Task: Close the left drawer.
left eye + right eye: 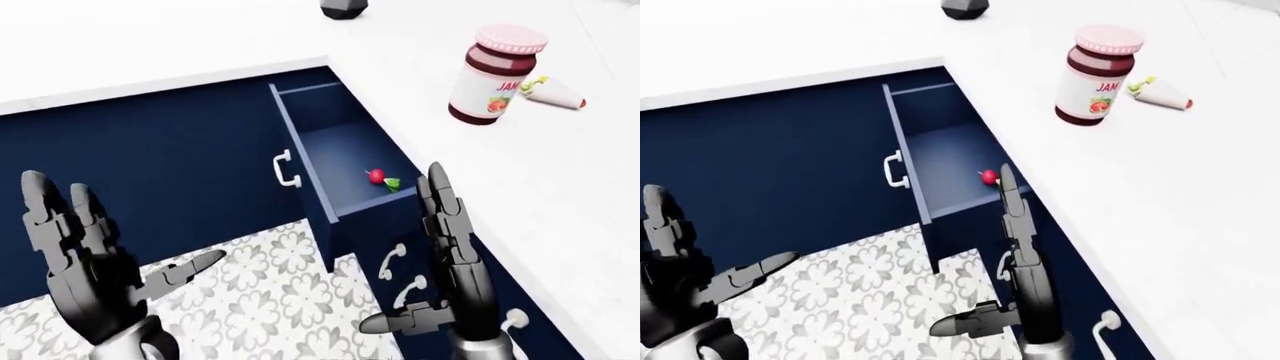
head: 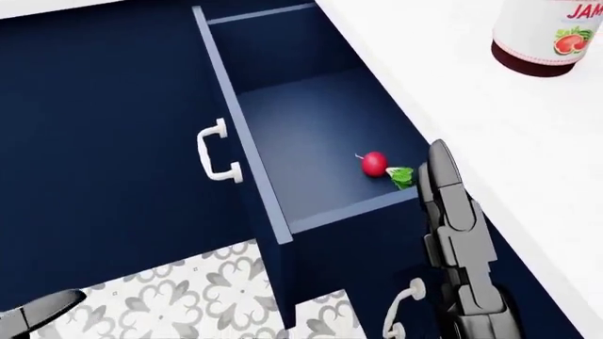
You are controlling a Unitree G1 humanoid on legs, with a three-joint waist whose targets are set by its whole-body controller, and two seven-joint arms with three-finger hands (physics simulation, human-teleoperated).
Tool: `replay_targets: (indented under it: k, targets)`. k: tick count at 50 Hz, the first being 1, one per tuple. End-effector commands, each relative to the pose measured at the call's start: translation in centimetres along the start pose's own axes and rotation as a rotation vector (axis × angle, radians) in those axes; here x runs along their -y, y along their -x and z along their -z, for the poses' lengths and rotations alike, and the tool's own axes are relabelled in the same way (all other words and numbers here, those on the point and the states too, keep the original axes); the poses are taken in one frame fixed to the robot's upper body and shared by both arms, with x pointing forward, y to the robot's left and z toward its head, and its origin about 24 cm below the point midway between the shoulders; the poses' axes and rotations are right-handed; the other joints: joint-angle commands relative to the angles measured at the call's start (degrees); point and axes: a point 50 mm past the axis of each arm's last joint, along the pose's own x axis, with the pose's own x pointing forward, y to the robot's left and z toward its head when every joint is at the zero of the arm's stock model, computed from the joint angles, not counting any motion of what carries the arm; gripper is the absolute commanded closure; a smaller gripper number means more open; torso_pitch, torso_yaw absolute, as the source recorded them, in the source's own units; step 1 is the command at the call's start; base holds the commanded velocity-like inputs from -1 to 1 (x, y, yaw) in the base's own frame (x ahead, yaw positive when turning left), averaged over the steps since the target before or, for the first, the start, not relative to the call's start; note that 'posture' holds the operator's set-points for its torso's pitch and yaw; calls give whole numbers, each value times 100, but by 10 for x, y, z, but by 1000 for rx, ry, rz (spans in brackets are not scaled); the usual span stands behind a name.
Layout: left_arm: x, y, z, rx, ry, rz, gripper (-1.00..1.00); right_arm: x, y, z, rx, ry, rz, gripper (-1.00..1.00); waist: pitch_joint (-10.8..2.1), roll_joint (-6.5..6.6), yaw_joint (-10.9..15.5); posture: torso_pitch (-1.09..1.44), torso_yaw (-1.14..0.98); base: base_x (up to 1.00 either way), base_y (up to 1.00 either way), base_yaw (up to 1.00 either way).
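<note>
Jam jar [image 2: 551, 35] top beyond head view's upper edge

We look down on dark navy cabinet fronts [image 1: 150, 172] under a plain white countertop [image 1: 560, 195], which runs from the upper left to the lower right of the left-eye view; grey-and-white patterned floor tiles [image 1: 260, 300] spread below, all evenly and softly lit
</note>
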Motion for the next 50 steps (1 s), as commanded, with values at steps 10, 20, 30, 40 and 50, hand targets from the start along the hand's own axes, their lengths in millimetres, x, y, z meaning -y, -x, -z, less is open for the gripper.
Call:
replay_targets:
  k: [10,20,30,40,50]
  targets:
    - [-3,-4,-11,61,17,-44,-100,-1,-7,-19,87,7,-9,-100,-58,-6,8,0,0,0,0,0]
    - [-5,-5,-13,64,22,-52,-100,-14,-22,-33,116,0,-91,-100,-85,-1,-1,0,0,0,0,0]
    - [-15,-7,-17,82,27,-136,-100,-35,-41,-43,155,0,-214,-100,-94,29,-6,0,0,0,0,0]
    - [-16,-7,-18,83,25,-142,-100,-61,-53,-56,202,-11,-363,-100,-84,67,-9,0,0,0,0,0]
    - [-18,-9,-21,92,24,-152,-100,-75,-63,-67,238,-25,-440,-100,-70,110,-16,0,0,0,0,0]
